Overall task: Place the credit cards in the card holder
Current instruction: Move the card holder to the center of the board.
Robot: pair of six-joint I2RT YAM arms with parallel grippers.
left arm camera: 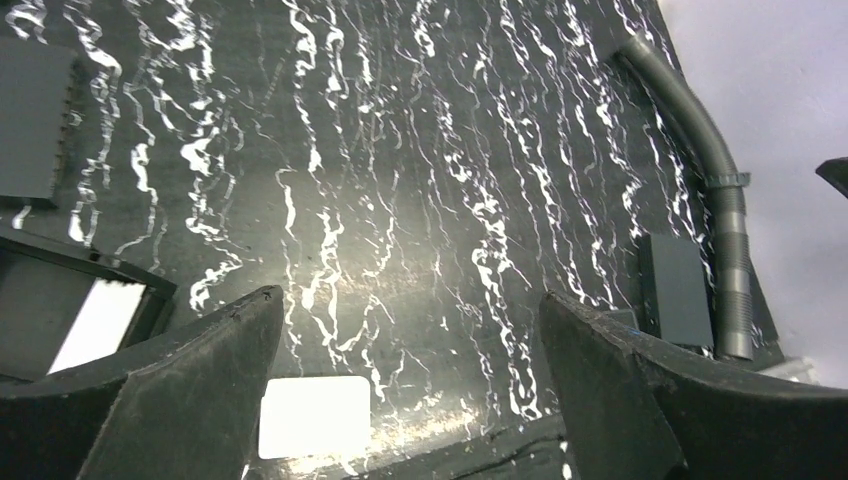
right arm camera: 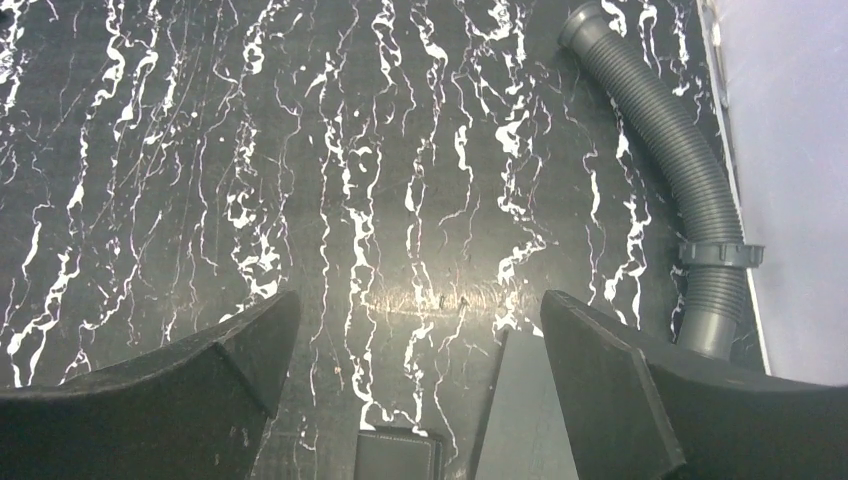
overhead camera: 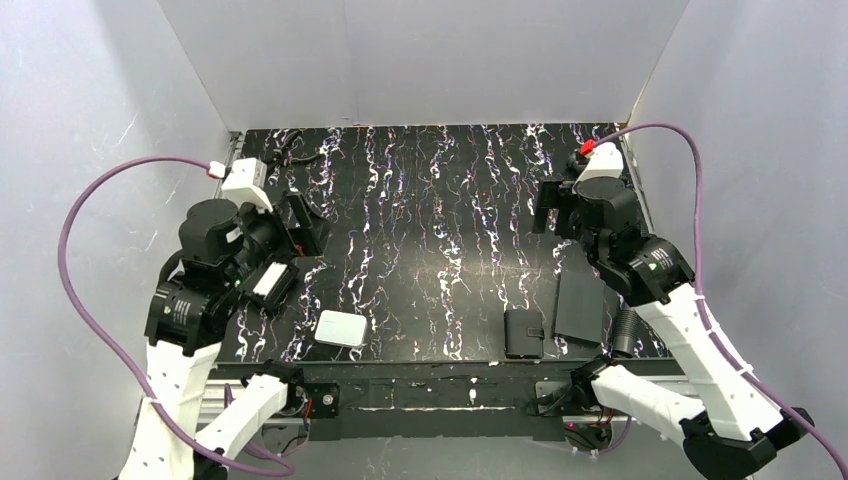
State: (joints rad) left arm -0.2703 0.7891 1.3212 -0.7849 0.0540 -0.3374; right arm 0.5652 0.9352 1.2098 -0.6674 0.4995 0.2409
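card holder [overhead camera: 523,332]: folded shut, flat on the counter [overhead camera: 430,200] near its front edge, toward 5 o'clock from the centre, touched by neither tool. dark flat plate [overhead camera: 580,300] just beside it at 2 o'clock. grey ribbed hose [overhead camera: 625,332] at its 3 o'clock. white rounded slab [overhead camera: 341,328] well apart at 9 o'clock. left tool [left arm camera: 410,300] and right tool [right arm camera: 417,300]: jaws spread wide, holding nothing, over the counter at 9 and 2 o'clock from the centre.
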